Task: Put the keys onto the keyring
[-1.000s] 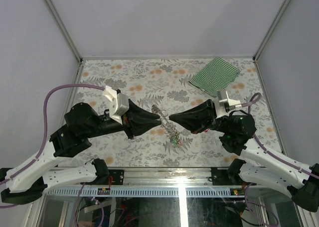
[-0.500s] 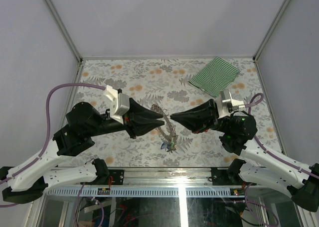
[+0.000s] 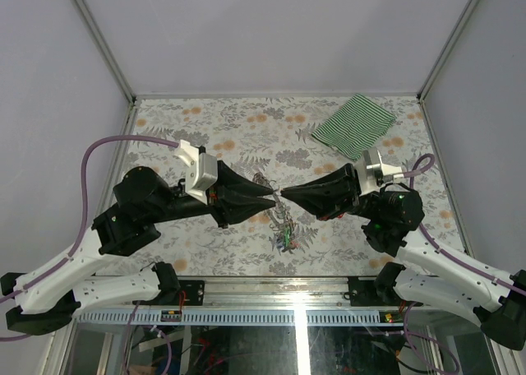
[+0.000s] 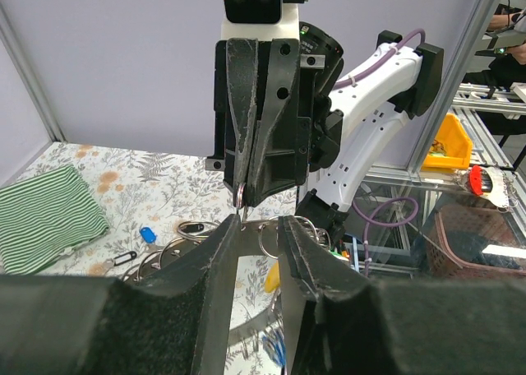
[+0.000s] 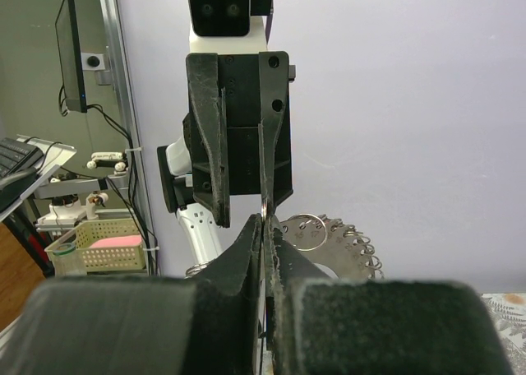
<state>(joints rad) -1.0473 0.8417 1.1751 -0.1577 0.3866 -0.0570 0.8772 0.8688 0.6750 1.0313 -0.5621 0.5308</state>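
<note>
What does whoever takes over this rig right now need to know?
Left gripper: open, tip to tip with the right one, clamping nothing.
Right gripper: shut on a small metal loop; cannot tell whether it belongs to the ring.
Large grey coiled metal keyring: raised between the two grippers, with small coloured-tag keys dangling below it.
Blue-tagged key and black-tagged key: beside the rings; threaded or loose, unclear.
Done: apparently some keys are on.
Left: check the loose ones and thread them.
Green-striped cloth: far right, apart from the work.
</note>
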